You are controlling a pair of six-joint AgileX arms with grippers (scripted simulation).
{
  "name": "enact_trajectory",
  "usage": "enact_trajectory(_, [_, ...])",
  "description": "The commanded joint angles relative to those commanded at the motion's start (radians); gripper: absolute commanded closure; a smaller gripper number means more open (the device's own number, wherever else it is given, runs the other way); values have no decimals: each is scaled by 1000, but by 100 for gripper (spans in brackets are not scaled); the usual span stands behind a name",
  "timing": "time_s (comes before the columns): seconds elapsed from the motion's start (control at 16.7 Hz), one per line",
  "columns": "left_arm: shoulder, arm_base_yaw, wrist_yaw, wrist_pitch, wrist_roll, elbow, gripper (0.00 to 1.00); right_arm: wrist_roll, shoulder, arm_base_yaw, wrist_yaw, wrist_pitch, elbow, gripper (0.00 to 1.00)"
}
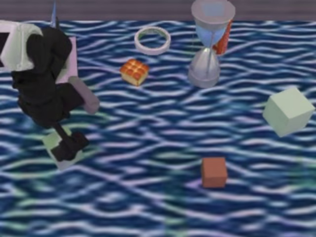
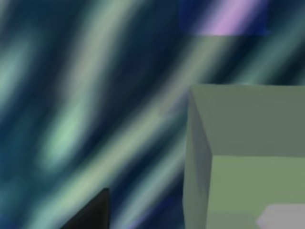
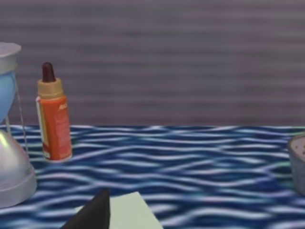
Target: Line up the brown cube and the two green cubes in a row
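The brown cube (image 1: 214, 172) sits on the wavy blue cloth, right of centre and near the front. The larger green cube (image 1: 289, 111) rests tilted at the right edge; its top (image 3: 128, 212) also shows low in the right wrist view. The smaller green cube (image 1: 55, 148) lies at the left, partly hidden under my left gripper (image 1: 69, 146). In the left wrist view that cube (image 2: 248, 143) fills one side, and my left gripper (image 2: 190, 219) is open, its dark fingertip (image 2: 93, 212) clear of the cube's side. My right gripper (image 3: 152, 223) is open beside the larger cube, outside the top view.
An orange-yellow bumpy cube (image 1: 134, 71), a white tape ring (image 1: 152, 40), a grey hourglass (image 1: 207, 44) and an orange dropper bottle (image 1: 223, 39) stand along the back. A lilac pad (image 1: 72, 52) lies under my left arm. A grey round object (image 3: 298, 162) shows in the right wrist view.
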Motion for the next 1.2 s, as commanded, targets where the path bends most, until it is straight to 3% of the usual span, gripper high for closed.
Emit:
enact_trajectory(0.24, [57,2,0,135,3,-77,0,0,0,0,0,0,0,0])
enact_trajectory(0.54, [65,2,0,152,3,-88,0,0,0,0,0,0,0,0])
enact_trajectory(1.2, [65,2,0,152,3,-88,83,0,0,0,0,0,0,0])
